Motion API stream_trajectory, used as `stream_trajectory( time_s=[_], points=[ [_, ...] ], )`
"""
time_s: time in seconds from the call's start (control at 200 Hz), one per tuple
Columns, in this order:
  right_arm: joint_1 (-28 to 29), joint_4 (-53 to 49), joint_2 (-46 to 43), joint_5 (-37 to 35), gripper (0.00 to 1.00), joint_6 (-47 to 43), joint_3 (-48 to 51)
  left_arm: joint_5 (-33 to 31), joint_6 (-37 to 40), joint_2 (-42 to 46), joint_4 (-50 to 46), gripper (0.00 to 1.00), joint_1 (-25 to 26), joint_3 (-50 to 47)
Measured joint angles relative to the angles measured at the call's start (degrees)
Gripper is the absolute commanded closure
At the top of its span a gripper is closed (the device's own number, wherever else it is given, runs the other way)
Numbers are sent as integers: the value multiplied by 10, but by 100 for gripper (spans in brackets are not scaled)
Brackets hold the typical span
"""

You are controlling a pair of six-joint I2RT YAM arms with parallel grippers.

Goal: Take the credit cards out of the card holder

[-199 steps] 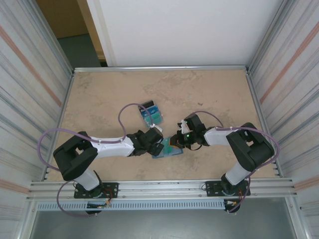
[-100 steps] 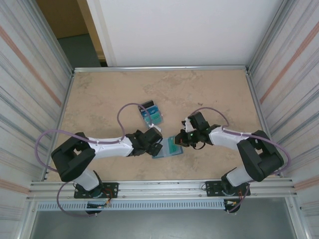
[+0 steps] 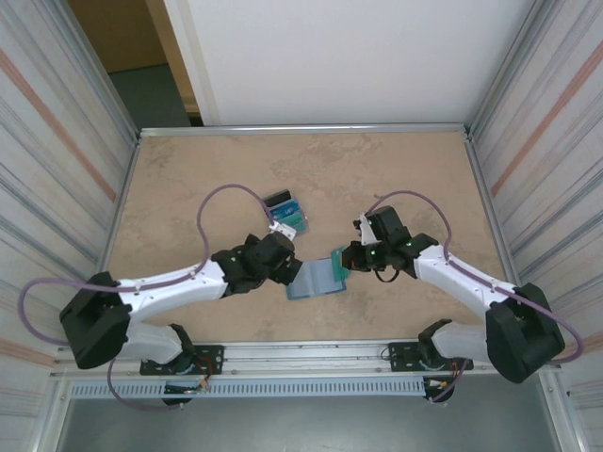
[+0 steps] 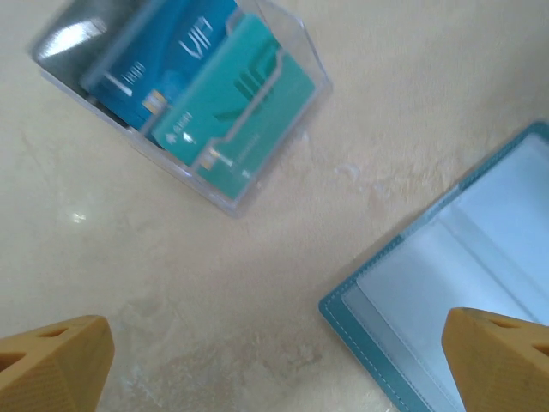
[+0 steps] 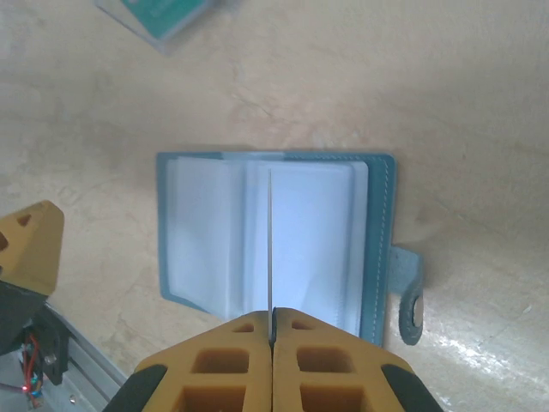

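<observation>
Right claw [image 5: 271, 319] clamped shut on a thin sheet [image 5: 270, 240] standing edge-on over the open wallet [image 5: 210, 232], which lies flat on the desk [image 4: 129, 257]; a card, clear of the wallet; left claw [image 4: 274, 343] wide apart, gripping nothing, near the clear box [image 4: 304, 60] of loose cards [image 4: 244, 99]; risk: the thin pinch could slip.

**Lettering on the credit cards [image 4: 214, 94]**
The blue card [image 4: 184, 43] has pale letters, apparently "VIP"; the teal card [image 4: 257, 94] has small white print, too blurred to read.
</observation>
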State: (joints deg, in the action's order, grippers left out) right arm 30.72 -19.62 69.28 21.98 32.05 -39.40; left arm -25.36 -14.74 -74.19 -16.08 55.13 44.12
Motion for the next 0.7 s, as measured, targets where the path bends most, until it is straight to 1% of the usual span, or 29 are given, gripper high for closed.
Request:
stream_trajectory(
  time_s=[0.13, 0.246, 0.341, 0.476, 0.601, 0.702],
  points=[
    [0, -10, -30, -4, 94, -25, -13, 8, 0, 55, 5, 1, -23, -1],
    [4, -17, -47, -10, 94, -47, -27, 40, 6, 108, 37, 4, -50, -14],
    [16, -20, -51, -12, 94, -71, -44, 89, 19, 146, 67, 7, -77, -25],
    [41, -25, -52, -12, 96, -106, -71, 173, 61, 180, 101, 9, -110, -29],
    [64, -26, -52, -11, 97, -141, -93, 246, 103, 190, 108, 9, -131, -29],
    [78, -28, -52, -5, 97, -166, -106, 301, 145, 187, 97, 10, -136, -24]
  ],
)
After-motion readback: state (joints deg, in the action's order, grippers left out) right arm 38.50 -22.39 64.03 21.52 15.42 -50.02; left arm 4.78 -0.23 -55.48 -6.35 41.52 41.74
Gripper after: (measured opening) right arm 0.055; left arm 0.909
